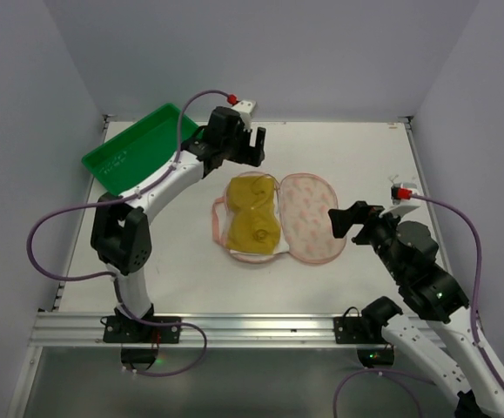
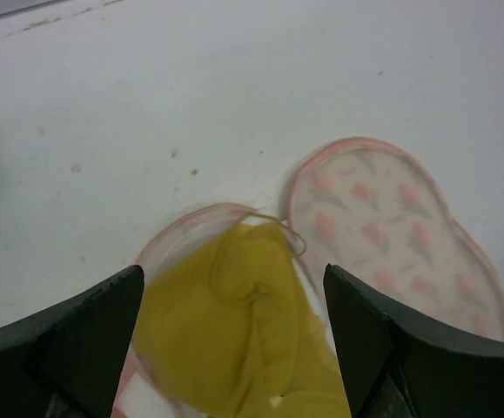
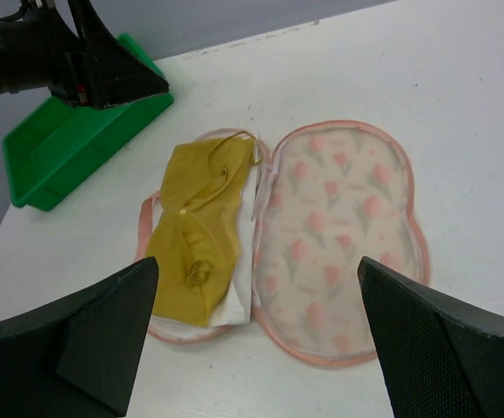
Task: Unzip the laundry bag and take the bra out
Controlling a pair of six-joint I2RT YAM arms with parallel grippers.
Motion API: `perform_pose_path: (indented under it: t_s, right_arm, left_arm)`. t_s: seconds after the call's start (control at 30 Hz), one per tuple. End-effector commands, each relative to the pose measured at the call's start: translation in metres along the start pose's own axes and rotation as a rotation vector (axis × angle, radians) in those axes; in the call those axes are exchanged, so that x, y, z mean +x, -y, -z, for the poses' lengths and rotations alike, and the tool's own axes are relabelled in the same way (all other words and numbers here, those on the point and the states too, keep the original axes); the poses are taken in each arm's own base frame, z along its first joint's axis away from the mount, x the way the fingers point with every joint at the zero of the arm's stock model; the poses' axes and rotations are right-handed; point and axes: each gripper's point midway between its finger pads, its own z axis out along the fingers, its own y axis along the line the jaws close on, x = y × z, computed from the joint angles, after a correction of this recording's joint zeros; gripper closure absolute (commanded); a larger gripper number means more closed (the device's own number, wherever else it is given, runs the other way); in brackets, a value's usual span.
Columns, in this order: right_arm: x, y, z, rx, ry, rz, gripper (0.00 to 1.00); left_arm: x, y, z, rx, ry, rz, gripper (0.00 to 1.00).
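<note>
Laundry bag [image 1: 308, 218] flopped wide open, yellow bra [image 1: 253, 213] on its left half. Left claw [image 1: 253, 157] spread over its far end, right claw [image 1: 344, 228] spread beside its right edge.

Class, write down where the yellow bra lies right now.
In the top view the yellow bra lies mid-table in the left half of the opened laundry bag, near the left gripper.

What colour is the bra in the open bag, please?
The bra is mustard yellow, clearest in the right wrist view.
</note>
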Motion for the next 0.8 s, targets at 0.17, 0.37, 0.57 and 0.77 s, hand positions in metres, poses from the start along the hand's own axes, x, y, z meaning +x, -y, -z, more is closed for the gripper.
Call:
perform_pose_path:
  t_s: [0.17, 0.37, 0.57, 0.77]
  right_arm:
    - [0.012, -0.026, -0.010, -0.113, -0.072, -0.034, 0.01]
    - [0.020, -0.030, -0.017, -0.120, -0.117, -0.043, 0.01]
    - [0.024, -0.035, -0.022, -0.133, -0.138, -0.058, 0.01]
    - [0.027, -0.036, -0.027, -0.129, -0.150, -0.061, 0.01]
  left_arm:
    - [0.078, -0.070, -0.022, 0.006, -0.286, -0.121, 0.22]
    - [0.106, -0.080, -0.042, 0.023, -0.361, -0.115, 0.27]
    - [0.111, -0.080, -0.055, 0.042, -0.371, -0.106, 0.31]
    - [0.112, -0.072, -0.050, 0.081, -0.364, -0.096, 0.47]
